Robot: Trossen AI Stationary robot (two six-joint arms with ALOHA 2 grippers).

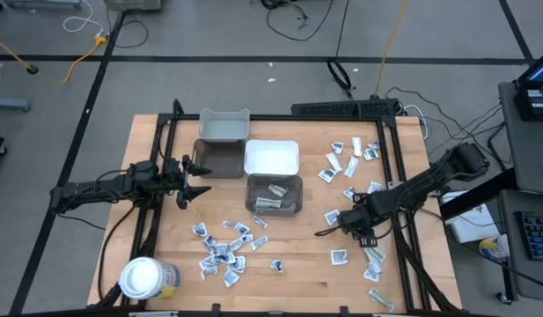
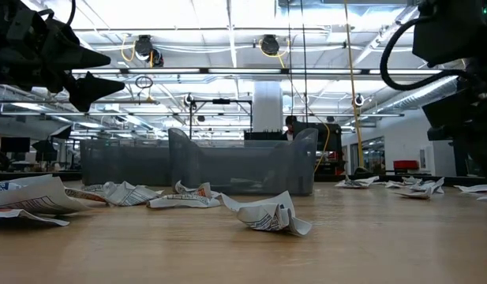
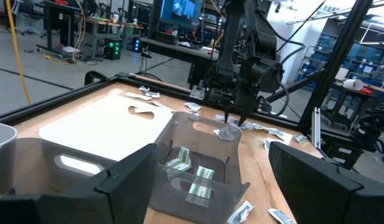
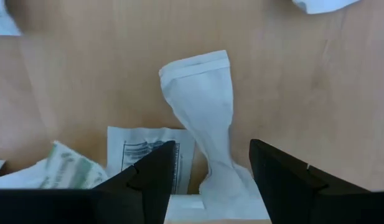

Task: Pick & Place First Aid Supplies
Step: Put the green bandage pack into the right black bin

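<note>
Where jaws gape: white packet (image 4: 204, 118) between.

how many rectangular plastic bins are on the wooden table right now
4, clustered mid-table: a light grey bin farthest back, a dark empty bin before it, a white bin to that one's right, and a dark bin holding pale-green strips nearest the front.

You can't read the print on the packets (image 1: 220, 255); the right end effector (image 1: 363, 231) hides whatever lies under it from above.
</note>
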